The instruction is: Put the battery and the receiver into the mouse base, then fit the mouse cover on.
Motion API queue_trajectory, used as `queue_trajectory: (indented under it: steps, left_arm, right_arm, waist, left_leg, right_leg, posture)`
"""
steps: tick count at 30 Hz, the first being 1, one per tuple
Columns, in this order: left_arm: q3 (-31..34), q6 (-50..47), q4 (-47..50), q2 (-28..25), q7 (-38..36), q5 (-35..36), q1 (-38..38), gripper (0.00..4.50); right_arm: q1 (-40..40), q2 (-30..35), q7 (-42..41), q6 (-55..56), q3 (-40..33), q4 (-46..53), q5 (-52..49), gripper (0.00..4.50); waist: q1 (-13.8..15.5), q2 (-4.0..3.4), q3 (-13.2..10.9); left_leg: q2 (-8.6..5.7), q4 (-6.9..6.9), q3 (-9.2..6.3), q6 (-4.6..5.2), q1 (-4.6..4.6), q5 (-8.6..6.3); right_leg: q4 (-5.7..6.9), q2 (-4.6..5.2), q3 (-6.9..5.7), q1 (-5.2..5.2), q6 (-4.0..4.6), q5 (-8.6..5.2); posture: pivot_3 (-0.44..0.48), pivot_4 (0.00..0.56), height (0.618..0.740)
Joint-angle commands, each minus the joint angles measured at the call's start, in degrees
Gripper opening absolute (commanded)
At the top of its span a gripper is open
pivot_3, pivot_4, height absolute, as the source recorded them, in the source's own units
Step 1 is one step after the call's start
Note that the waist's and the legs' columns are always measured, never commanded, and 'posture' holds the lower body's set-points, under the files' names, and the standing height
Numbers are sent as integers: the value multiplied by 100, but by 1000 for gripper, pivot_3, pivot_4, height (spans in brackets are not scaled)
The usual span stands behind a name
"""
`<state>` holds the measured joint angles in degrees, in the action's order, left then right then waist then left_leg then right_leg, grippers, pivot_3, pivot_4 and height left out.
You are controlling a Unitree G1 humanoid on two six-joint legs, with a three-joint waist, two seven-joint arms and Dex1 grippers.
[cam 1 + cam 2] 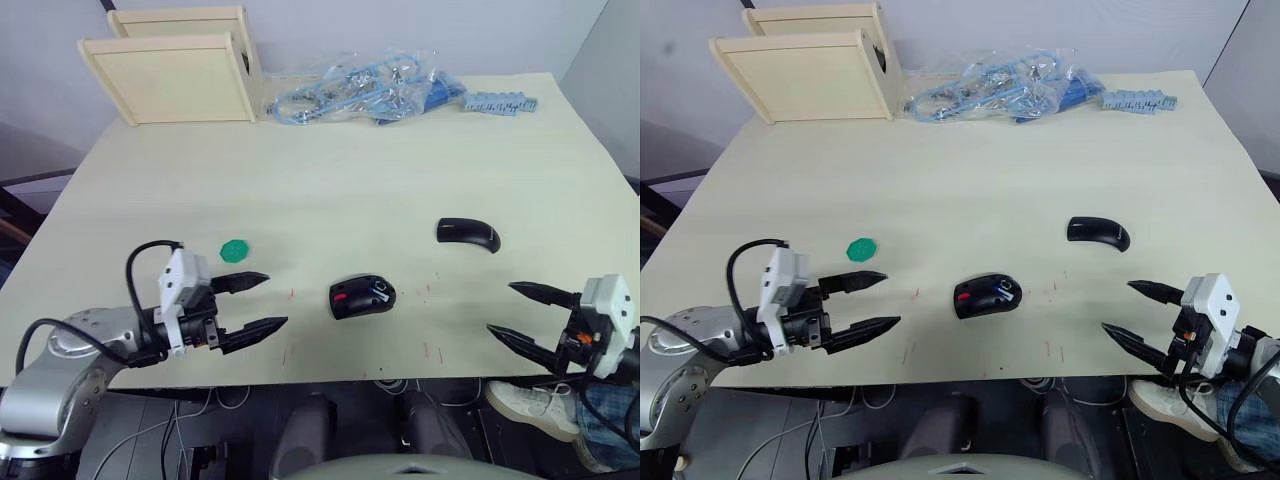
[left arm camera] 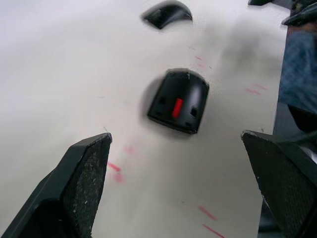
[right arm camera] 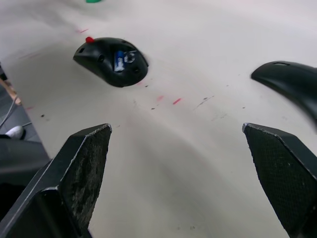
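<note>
the mouse base [image 1: 362,297] lies between both wide-open grippers, left gripper [image 1: 262,302] and right gripper [image 1: 513,310]. the mouse cover [image 1: 467,233] sits apart.

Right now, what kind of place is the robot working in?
Probably a lab or workshop bench: a pale table marked with red ticks, a clear bag of blue parts, light wooden boxes at the back, and a dismantled mouse base.

black-and-red mouse base [image 1: 362,297], glossy black mouse cover [image 1: 467,233]
</note>
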<state>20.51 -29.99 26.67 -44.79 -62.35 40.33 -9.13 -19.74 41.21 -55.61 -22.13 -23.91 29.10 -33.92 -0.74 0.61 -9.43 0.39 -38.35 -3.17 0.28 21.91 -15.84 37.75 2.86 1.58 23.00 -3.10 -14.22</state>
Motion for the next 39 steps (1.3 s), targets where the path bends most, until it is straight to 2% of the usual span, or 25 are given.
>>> queue_trajectory:
  steps: [1, 3, 8, 15, 19, 21, 26, 30, 39]
  left_arm:
    - [435, 263, 210, 134, -19, 264, -217, 4500]
    - [614, 352, 354, 129, -315, 412, -594, 4500]
    - [804, 451, 628, 298, -335, 852, -833, 4500]
    - [951, 624, 756, 457, -374, 1197, -1045, 4500]
    - [868, 663, 767, 472, -347, 1203, -1067, 4500]
    - [795, 854, 622, 534, -586, 1028, -1218, 4500]
    - [570, 1114, 449, 662, -666, 790, -1242, 4500]
    - [453, 1201, 469, 695, -623, 720, -1189, 4500]
    - [275, 1338, 382, 703, -650, 659, -1070, 4500]
  right_arm:
    - [192, -14, 339, -68, -147, 6, -21, 4456]
    - [522, 6, 641, -247, 5, -102, 35, 4456]
    - [1439, 134, 1141, -728, 383, -568, 246, 4456]
    - [2773, 431, 1232, -1267, 1029, -1384, 543, 4456]
    - [3271, 593, 1056, -1511, 1266, -1769, 589, 4456]
    - [3820, 697, 855, -1751, 1615, -2173, 671, 4456]
    - [4576, 771, 371, -1322, 2314, -3189, 1238, 4456]
    - [4876, 840, 36, -941, 2629, -3803, 1614, 4456]
    - [5504, 773, -450, -921, 2973, -4194, 1952, 4456]
  waist:
    - [-5, 2, -1]
    - [-38, 5, -3]
    - [7, 6, -5]
    - [-2, 5, -6]
    - [-3, 2, -7]
    - [-7, 2, -7]
    - [-24, -1, -11]
    - [1, 0, -13]
    - [-38, -3, -15]
  left_leg:
    - [0, 0, 2, 0, 1, 0]
    - [2, 1, 4, 0, -2, 0]
    - [4, 0, 35, 0, -6, 0]
    - [1, 1, 38, 0, -2, 0]
    - [2, 1, 38, 0, -3, 0]
    - [1, 1, 41, 0, -1, 0]
    - [5, 2, 49, 0, -6, 0]
    - [3, 1, 46, 0, 1, 0]
    - [6, 1, 51, 0, 0, 0]
  right_leg:
    - [-1, 0, 0, 0, 0, 0]
    - [-1, -3, 4, 1, 1, 0]
    - [0, -4, 11, 1, 21, -11]
    - [-3, -3, 9, 1, 18, -9]
    - [-2, -4, 9, 1, 20, -9]
    - [-3, -4, 9, 1, 19, -9]
    - [-4, -8, 16, 3, 22, -10]
    - [-4, -5, 12, 6, 5, 0]
    - [4, -7, 18, 14, 5, 0]
  posture:
    - [0, 150, 740]
    - [0, 150, 740]
    - [0, 150, 740]
    - [0, 150, 740]
    - [0, 150, 740]
    - [0, 150, 740]
    - [0, 150, 740]
    - [0, 150, 740]
    - [0, 150, 740]
